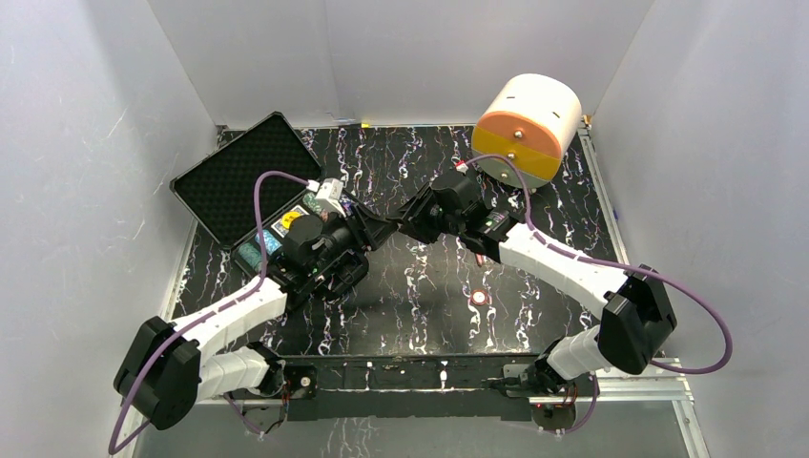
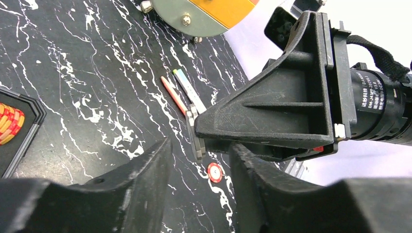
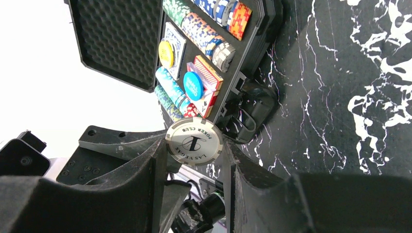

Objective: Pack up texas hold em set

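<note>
Over the middle of the dark marbled table [image 1: 420, 315] both my arms reach inward. The left arm [image 1: 229, 310] comes from the near left and the right arm [image 1: 563, 262] from the near right, so the two wrists meet nose to nose. Just left of that meeting point lies the black case [image 1: 238, 176], its lid open, with rows of chips and a red-backed deck [image 3: 210, 72] in its tray. My right gripper [image 3: 194, 145] pinches a grey-and-white chip [image 3: 194, 141] by its rim. My left gripper [image 2: 199, 145] faces it with fingers spread, the chip edge-on just beyond their tips and not clasped. A red-and-white chip [image 1: 479, 298] lies alone on the table beside my right forearm.
</note>
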Tool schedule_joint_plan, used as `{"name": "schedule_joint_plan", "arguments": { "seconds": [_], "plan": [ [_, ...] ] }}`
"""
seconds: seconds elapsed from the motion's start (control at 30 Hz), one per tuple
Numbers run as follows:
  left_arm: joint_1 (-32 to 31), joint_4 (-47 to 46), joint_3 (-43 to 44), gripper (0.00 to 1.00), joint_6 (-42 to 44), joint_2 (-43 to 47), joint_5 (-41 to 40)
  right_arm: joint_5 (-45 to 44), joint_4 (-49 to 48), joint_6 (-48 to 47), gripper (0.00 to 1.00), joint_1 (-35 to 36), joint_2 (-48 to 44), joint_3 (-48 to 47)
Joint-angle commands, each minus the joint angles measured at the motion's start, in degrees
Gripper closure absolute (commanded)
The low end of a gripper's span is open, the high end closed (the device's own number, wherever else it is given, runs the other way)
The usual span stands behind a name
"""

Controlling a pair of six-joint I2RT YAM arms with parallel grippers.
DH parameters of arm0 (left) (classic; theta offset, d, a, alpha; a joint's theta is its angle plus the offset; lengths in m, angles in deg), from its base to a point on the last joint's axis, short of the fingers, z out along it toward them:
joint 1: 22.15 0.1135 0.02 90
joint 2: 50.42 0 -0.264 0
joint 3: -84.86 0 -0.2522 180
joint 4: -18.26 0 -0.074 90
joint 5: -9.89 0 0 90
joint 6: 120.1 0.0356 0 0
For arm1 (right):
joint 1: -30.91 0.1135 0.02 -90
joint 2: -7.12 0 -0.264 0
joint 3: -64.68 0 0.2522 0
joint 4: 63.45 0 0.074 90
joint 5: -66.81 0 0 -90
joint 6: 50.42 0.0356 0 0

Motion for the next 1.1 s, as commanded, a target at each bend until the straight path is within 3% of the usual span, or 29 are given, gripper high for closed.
{"name": "schedule_joint_plan", "arguments": {
  "seconds": [0.0, 0.23, 0.3, 0.4, 0.5, 0.67, 0.87, 1.07],
  "plan": [
    [0.15, -5.55, -0.9, 0.61, -0.98, 0.33, -2.7, 3.68, -4.21, 3.76, 0.61, -0.07, -0.82, 1.0],
    [0.16, -5.93, -0.84, 1.0, 1.27, 0.28, -3.99, 6.13, -6.07, 5.25, 0.6, -0.12, 0.21, 1.25],
    [0.15, -3.72, -0.27, 1.0, 3.72, 0.6, -4.92, 5.61, -5.96, 3.52, 0.5, -0.19, 0.3, 1.03],
    [0.15, 2.41, 1.62, 1.0, 10.23, 1.84, -6.63, 3.92, -3.67, -0.76, 0.28, -1.18, -0.25, -0.07],
    [0.15, 11.79, 5.48, 1.0, 21.03, 3.03, -6.85, 4.24, -3.28, -5.52, 0.16, -3.69, -1.76, -0.2],
    [0.15, 29.89, 13.19, 1.0, 36.85, 3.31, -7.52, 4.14, -3.02, -13.95, 0.12, -7.72, -5.78, 1.27],
    [0.16, 48.39, 21.55, 1.0, 49.19, -0.81, -10.41, 2.43, -0.13, -15.61, 0.12, -9.97, -9.26, 5.95],
    [0.22, 55.81, 27.86, 1.0, 56.52, -6.84, -12.65, 3.56, 0.37, -14.77, 0.12, -10.27, -9.62, 8.86]
  ]
}}
